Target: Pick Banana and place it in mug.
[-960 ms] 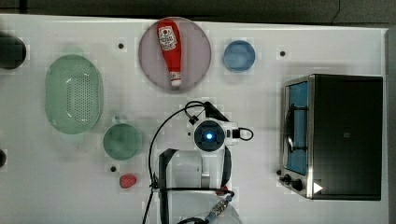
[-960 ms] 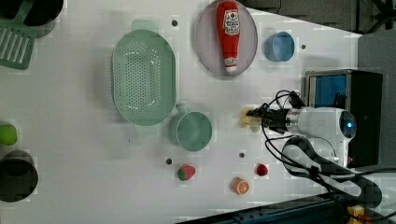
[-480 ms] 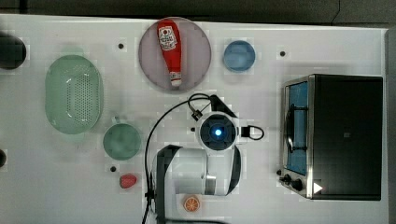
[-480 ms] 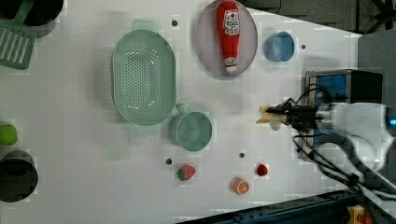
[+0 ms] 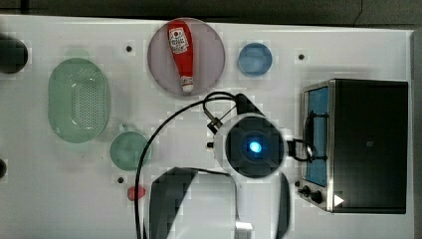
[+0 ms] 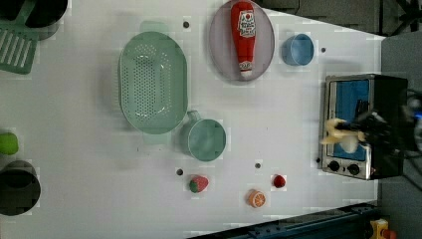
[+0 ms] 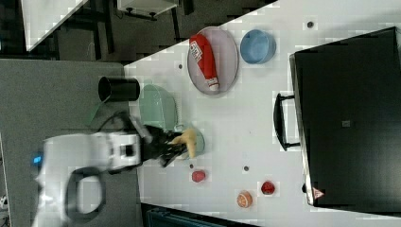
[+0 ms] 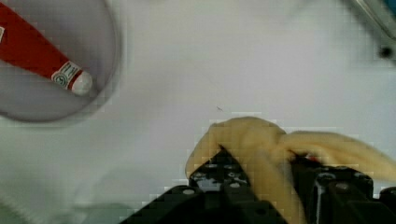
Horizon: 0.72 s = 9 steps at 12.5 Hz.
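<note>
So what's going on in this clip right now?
The robot arm has the banana clamped between its jaws and is carrying it above the white table. The pale green mug stands empty beside the green colander, so the placing is not yet done. A ketchup bottle lies on a grey plate, with a blue cup and a toaster oven nearby.

Bare white table (image 5: 164,119) lies open beside the mug (image 5: 128,150), whose far side the colander (image 5: 78,99) crowds.
</note>
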Motion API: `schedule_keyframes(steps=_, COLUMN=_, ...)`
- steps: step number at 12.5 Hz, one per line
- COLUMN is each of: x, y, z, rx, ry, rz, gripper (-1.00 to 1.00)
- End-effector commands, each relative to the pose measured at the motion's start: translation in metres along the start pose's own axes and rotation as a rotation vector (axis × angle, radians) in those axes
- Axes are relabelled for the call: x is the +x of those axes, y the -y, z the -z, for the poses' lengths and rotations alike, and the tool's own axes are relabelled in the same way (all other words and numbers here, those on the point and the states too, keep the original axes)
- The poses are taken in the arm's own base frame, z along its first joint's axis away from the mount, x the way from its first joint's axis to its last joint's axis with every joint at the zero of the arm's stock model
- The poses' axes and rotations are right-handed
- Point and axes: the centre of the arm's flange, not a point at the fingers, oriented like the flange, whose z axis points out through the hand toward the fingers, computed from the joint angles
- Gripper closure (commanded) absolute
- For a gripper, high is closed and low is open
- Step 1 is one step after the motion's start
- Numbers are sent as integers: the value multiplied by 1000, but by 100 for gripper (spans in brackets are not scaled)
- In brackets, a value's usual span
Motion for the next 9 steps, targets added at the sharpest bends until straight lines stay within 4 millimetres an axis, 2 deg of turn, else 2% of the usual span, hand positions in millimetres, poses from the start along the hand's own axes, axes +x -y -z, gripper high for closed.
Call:
schedule_keyframes(steps=1, x=-15, y=17, z=53, rx=11, ry=-12, rz=38, gripper=32)
schedule_keyframes(steps=4, x=-61, y=56, z=73, rx=3, ry=-37, rz=40, gripper=32)
schedule_keyframes(steps=6, x=-100, y=83, z=71, rx=-13, ry=-49, rz=-3, gripper=32)
schedule_keyframes(steps=9, x=-162, y=120, z=56, rx=-25, ry=-21, rz=11, gripper=32)
